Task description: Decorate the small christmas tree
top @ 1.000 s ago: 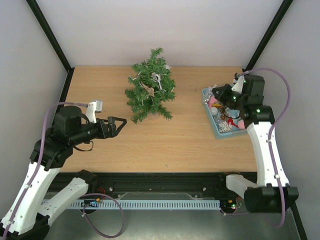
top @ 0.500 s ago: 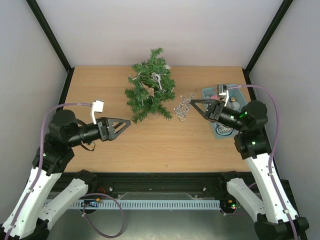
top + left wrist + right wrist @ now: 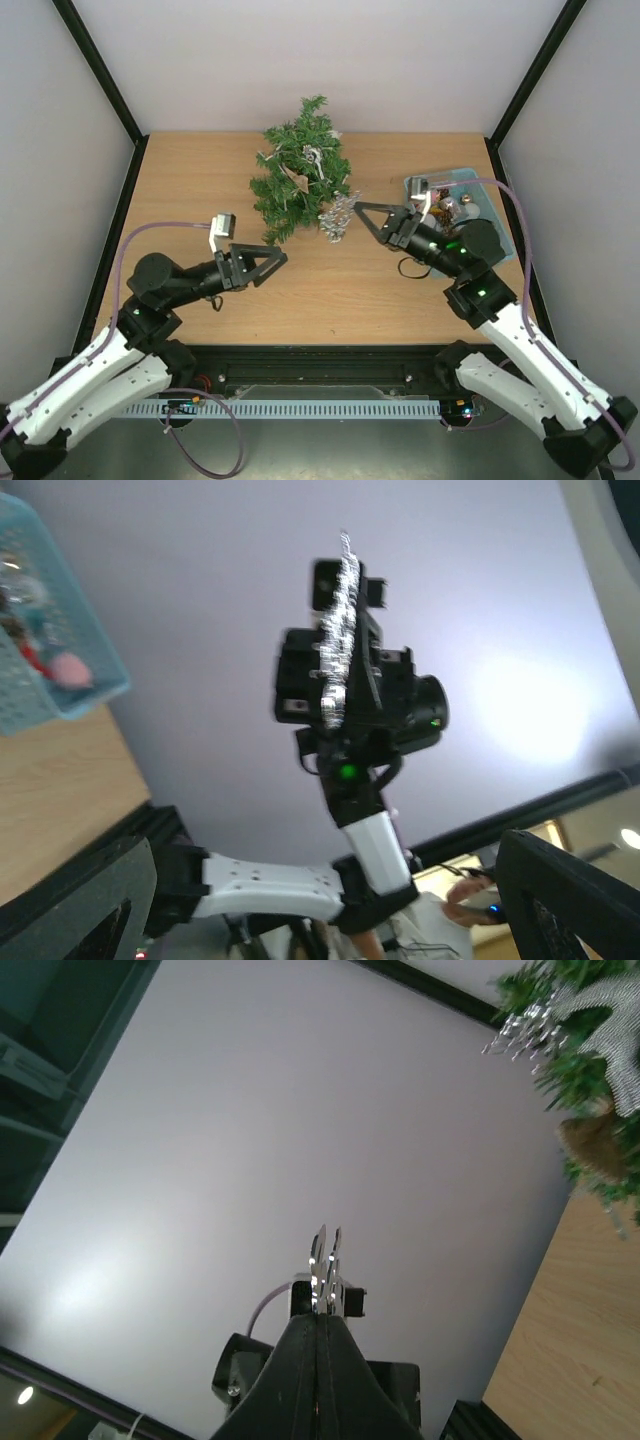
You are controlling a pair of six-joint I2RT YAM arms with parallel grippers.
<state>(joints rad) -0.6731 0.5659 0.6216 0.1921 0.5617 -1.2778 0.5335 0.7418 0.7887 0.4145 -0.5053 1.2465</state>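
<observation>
The small christmas tree [image 3: 300, 175] stands at the back middle of the table, with a few silver pieces hanging in its branches; the right wrist view catches its edge [image 3: 590, 1060]. My right gripper [image 3: 360, 210] is shut on a silver glittery ornament [image 3: 338, 215], which it holds just right of the tree's lower branches. The right wrist view shows the closed fingers [image 3: 318, 1360] with the silver ornament [image 3: 325, 1255] sticking out past them. My left gripper [image 3: 272, 262] hovers in front of the tree, open and holding nothing. The left wrist view faces the right arm and the ornament [image 3: 338, 630].
A light-blue basket [image 3: 470, 180] of ornaments sits at the back right, partly hidden behind the right arm; its corner [image 3: 60, 680] shows in the left wrist view. White walls and black frame posts enclose the table.
The right arm has swung from the basket to the tree's right side, carrying the silver ornament. The left gripper has moved right and nearer, below the tree.
</observation>
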